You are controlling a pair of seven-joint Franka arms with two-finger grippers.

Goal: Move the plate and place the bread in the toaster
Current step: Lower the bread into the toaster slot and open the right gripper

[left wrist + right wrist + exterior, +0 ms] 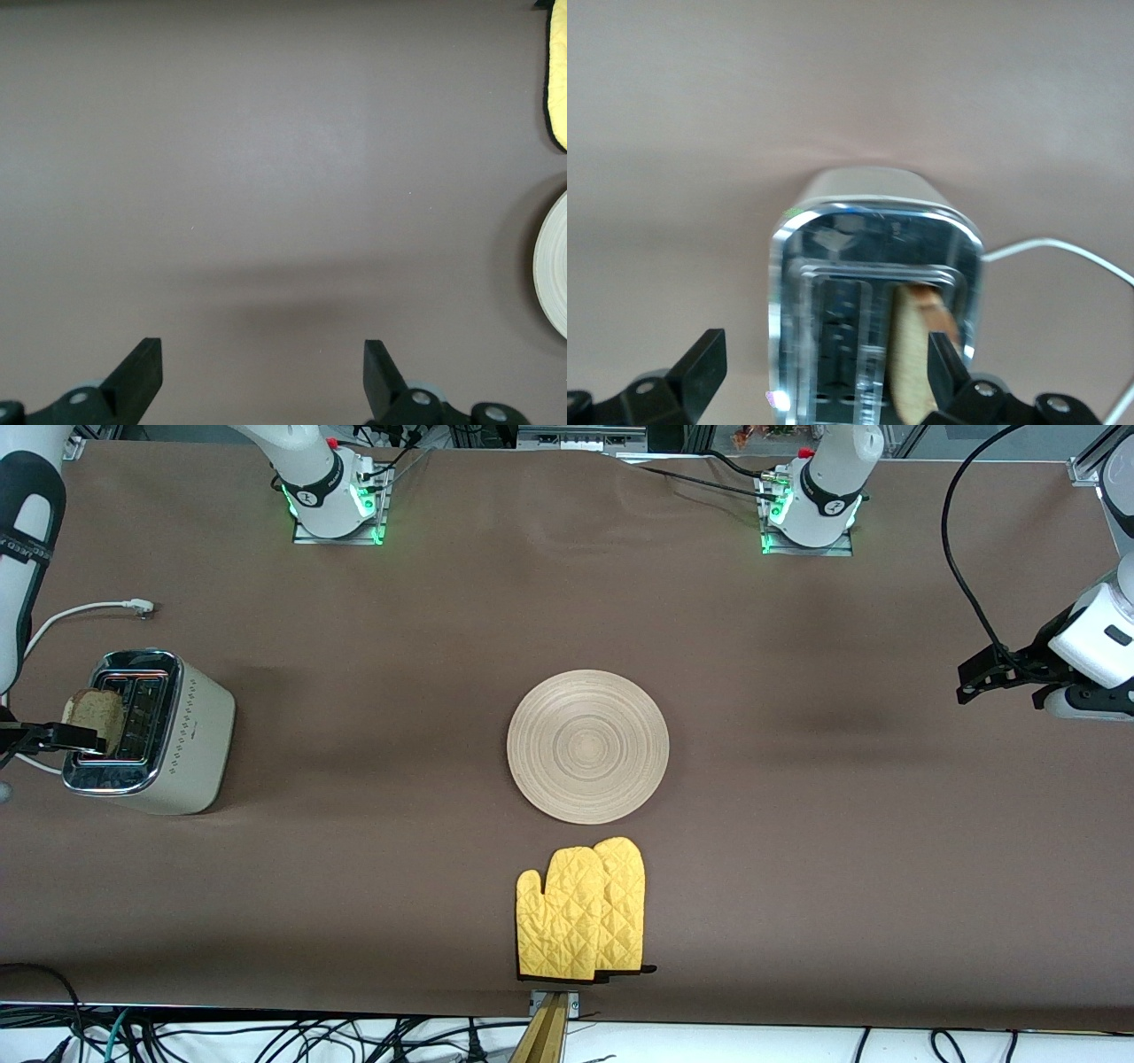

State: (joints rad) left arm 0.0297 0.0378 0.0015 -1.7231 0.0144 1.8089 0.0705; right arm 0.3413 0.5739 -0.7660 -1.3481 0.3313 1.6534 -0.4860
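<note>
- Right end effector (824, 367) spread wide over the cream-white boxy toaster (182, 740); tan speckled bread slice (914, 354) stands in 1 slot beside a finger.
- Left end effector (263, 372) waits wide above bare brown table (266, 177), round light-wood plate (587, 746) well apart.

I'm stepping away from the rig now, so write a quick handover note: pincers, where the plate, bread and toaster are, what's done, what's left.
Right pincer: open, over the boxy cream-white toaster with chrome top, one finger beside the bread.
Left pincer: open, empty, waiting over bare table at the left arm's end.
Squarish tan wholegrain bread slice: standing in one toaster slot, upper part sticking out.
Round light-wood plate: mid-table, nothing on it, just farther from the front camera than the yellow quilted oven mitts.
Done: bread released into the slot.
Left: probably draw the right arm clear; check the plate's spot is as wanted.
</note>
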